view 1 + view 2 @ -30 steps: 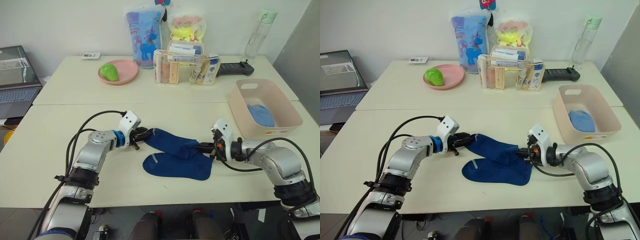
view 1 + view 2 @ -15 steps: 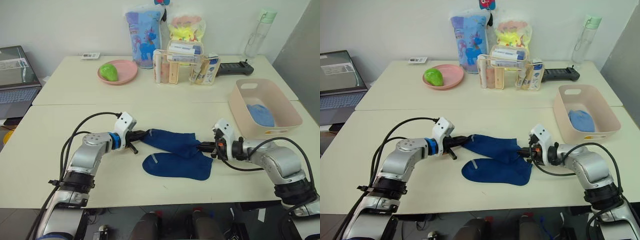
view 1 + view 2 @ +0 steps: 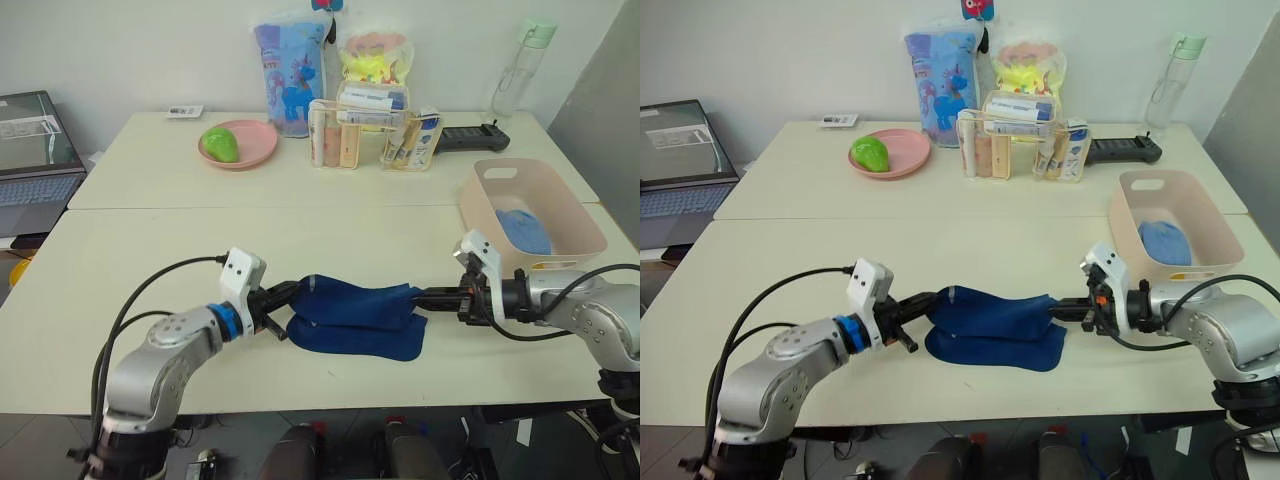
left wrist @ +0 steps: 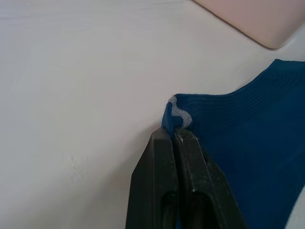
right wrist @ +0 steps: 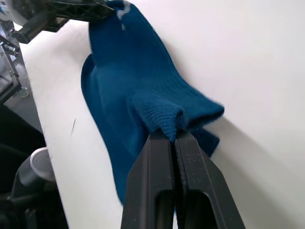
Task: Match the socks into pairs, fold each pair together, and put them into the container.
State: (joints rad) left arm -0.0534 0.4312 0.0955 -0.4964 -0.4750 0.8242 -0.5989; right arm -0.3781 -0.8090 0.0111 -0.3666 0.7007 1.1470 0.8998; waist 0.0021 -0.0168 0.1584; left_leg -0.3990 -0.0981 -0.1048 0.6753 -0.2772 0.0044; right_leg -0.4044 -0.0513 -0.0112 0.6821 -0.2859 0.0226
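Two dark navy socks are near the front edge of the cream table [image 3: 120, 250], about midway along it. The upper navy sock [image 3: 355, 303] is stretched flat between the two grippers and is held up above the lower navy sock [image 3: 355, 340], whose rounded edge shows along the front. Both are soft ribbed knit.

The left gripper [image 3: 293, 295] has its two black fingers pressed tight together on the upper sock's left end, where a small pale grey patch sits at the hem; the left wrist view shows the fabric pinched at the fingertips. The right gripper [image 3: 428, 295] is likewise clamped, its fingers squeezed flat on a bunched fold of the same sock's right end.

The pale pink plastic container [image 3: 575, 210], rectangular with rounded corners and a cut-out handle, stands by the table's right edge, just behind the right arm. Inside it lies a light blue folded pair [image 3: 521, 230].

Toward the back edge sit a round pink plate [image 3: 255, 145] and a clear organiser [image 3: 370, 135] of tubes and bottles.
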